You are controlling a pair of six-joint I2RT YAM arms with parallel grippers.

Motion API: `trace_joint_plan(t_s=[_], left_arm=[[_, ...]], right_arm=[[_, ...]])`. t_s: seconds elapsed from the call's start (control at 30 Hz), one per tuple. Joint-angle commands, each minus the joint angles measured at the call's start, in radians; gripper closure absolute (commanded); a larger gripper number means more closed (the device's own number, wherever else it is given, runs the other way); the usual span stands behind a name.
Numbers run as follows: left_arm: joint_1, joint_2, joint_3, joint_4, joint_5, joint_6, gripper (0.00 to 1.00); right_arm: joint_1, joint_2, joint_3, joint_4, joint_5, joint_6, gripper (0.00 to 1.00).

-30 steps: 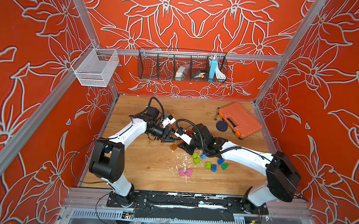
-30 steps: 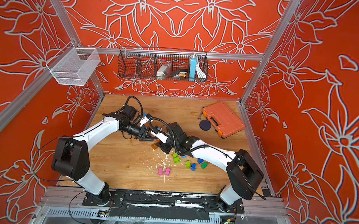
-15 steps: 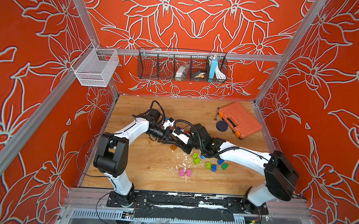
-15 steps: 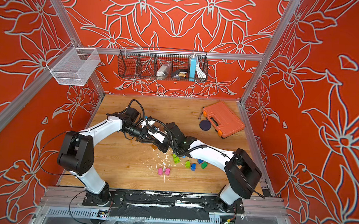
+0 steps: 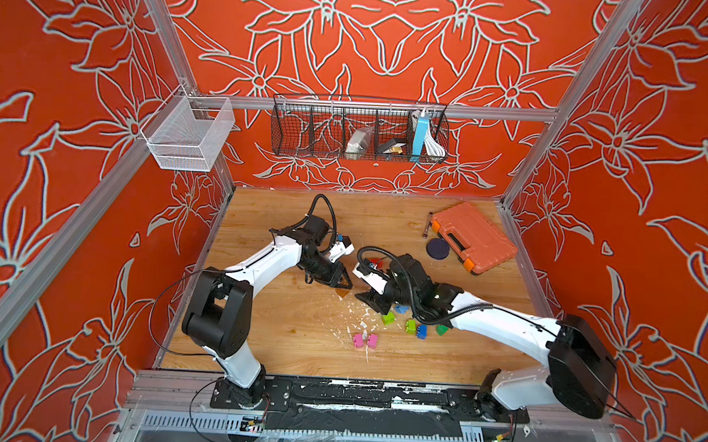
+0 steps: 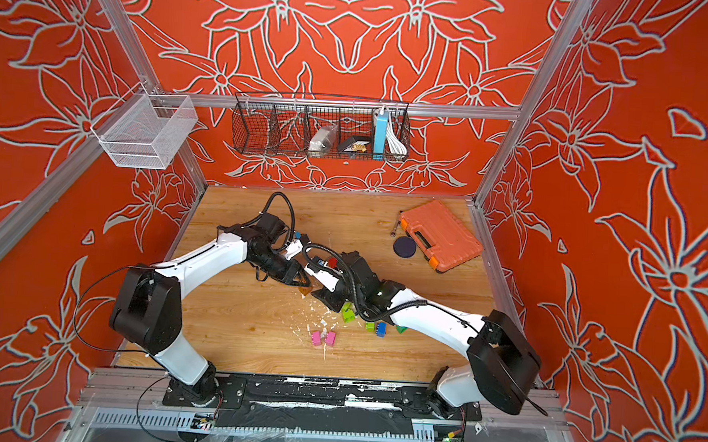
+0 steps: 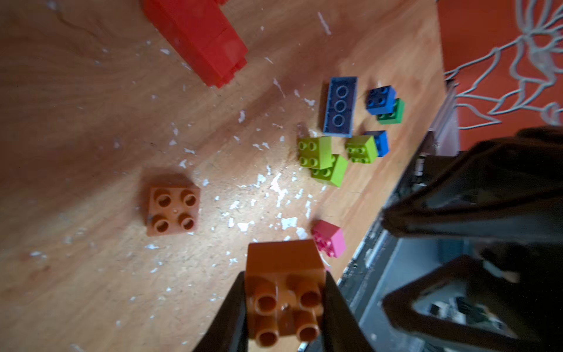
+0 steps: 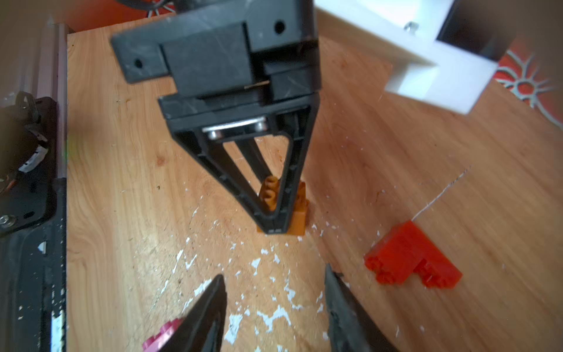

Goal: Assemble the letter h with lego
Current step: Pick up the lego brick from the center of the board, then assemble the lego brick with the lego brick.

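Stacking step: left fingers (image 7: pixel 234 320) clamped on small brown studded plastic brick (image 7: pixel 285 265), right fingers (image 8: pixel 210 311) part-open, empty; next I'd press it onto the second brown brick (image 7: pixel 173 205).

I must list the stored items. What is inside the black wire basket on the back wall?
Inside the black wire basket: a clear bag, a dark flat item, an upright blue box and a white cable. The two left compartments look empty. Anything behind the box is hidden.

Brown bricks x2 (image 7: pixel 173 207); lime green x3 (image 7: pixel 315 151); sm. blue x2 (image 7: pixel 380 96); long dark-blue x1 (image 7: pixel 340 105); dark green x1 (image 7: pixel 394 115); pink x2 (image 5: pixel 358 341); red clump x1 (image 7: pixel 198 36). Orange case x1 (image 5: pixel 474 236).
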Motion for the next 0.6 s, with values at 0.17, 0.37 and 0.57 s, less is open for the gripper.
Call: trace_joint_plan(t_s=[0.17,0.37,0.57], left_arm=[[-0.081,0.057,0.008,0.058,-0.33,0.098,0.7],[-0.089,0.101,0.03,0.039,-0.345,0.128,0.7],[-0.123,0.144,0.029,0.064,-0.428,0.153,0.69]], right_arm=[[-0.078,-0.152,-0.129,-0.015,0.043,0.171,0.43],[-0.09,-0.197,-0.159,-0.016,0.056,0.164,0.41],[-0.089,-0.195,-0.16,-0.006,0.03,0.148,0.26]])
